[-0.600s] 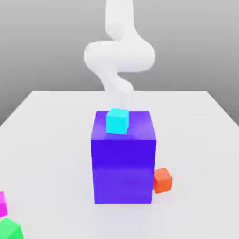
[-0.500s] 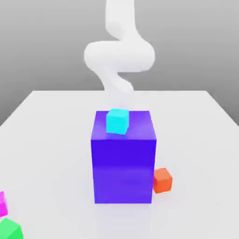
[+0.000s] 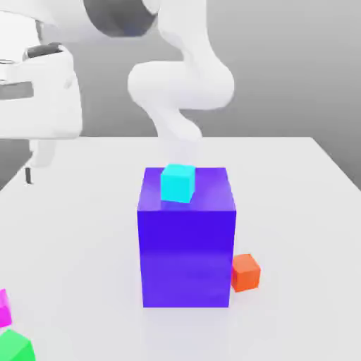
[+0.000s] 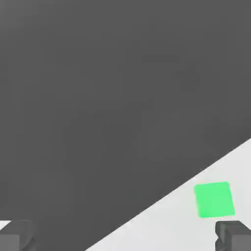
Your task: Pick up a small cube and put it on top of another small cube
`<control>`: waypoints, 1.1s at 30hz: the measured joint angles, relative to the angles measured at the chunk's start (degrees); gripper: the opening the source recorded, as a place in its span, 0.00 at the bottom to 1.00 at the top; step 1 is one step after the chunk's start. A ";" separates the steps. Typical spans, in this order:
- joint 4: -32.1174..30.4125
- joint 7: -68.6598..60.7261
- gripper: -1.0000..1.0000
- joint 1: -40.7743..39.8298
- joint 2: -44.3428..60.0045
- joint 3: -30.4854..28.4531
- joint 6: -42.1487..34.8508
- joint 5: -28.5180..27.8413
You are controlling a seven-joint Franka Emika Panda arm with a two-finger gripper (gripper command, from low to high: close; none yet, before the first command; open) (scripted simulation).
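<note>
A small cyan cube [image 3: 177,182] rests on top of a tall purple block [image 3: 187,240] at the table's middle. A small orange cube [image 3: 245,272] lies on the table, right beside the block's lower corner on the exterior view's right. A magenta cube [image 3: 3,308] and a green cube [image 3: 15,347] lie at the near corner on the exterior view's left. My gripper [image 3: 32,166] hangs high over that left side, well above the table. In the hand view the gripper [image 4: 125,238] is open, its fingertips far apart with nothing between them, and the green cube [image 4: 213,199] lies far below it near the table edge.
The white table [image 3: 296,197] runs out around the purple block, which stands as the tallest obstacle. The arm's white links [image 3: 180,81] rise behind the block. In the hand view the table edge [image 4: 166,198] cuts diagonally against dark floor.
The hand and wrist have swung into the exterior view at upper left, high above the table. None of the cubes has moved.
</note>
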 joint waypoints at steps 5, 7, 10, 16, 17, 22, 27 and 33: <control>0.12 1.72 0.50 -4.08 10.41 -1.66 2.92 2.57; 0.16 2.52 0.50 -5.28 14.56 -2.49 4.11 3.43; 0.22 3.79 0.50 -7.30 20.76 -3.93 5.91 4.63; 2.32 1.42 0.00 -12.17 32.99 -0.38 13.22 9.75; 2.32 1.42 0.00 -12.17 32.99 -0.38 13.22 9.75; 2.55 1.08 0.00 -12.58 33.92 0.13 13.93 10.23; 0.69 4.15 0.00 -9.77 26.42 -3.57 8.36 5.93; 7.64 -7.24 0.00 -5.62 24.28 1.13 0.27 -0.85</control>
